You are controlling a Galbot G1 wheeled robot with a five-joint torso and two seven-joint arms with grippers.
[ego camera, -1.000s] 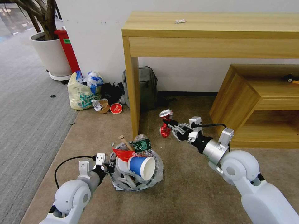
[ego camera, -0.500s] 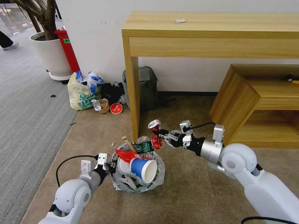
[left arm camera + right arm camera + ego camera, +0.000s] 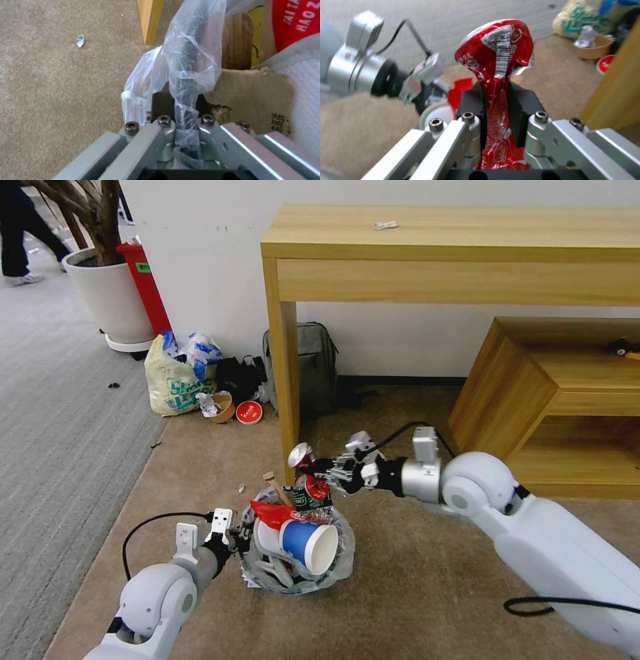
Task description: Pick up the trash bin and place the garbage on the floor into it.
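While the left gripper (image 3: 235, 532) pinches the trash bin (image 3: 339, 553) rim, right gripper (image 3: 319, 471) jaws clamp a crushed red can (image 3: 496, 65).

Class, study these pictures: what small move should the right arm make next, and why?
Probably carry a little further over the small round black plastic-lined trash bin, then open. The right gripper, jaws shut on the crushed red metal can, hangs at the heaped bin's far edge, while the left gripper clamps the rim.

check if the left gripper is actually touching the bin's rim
Touching. In the left wrist view the left gripper has its fingers shut on the bag-covered rim of the trash bin, with no gap between them.
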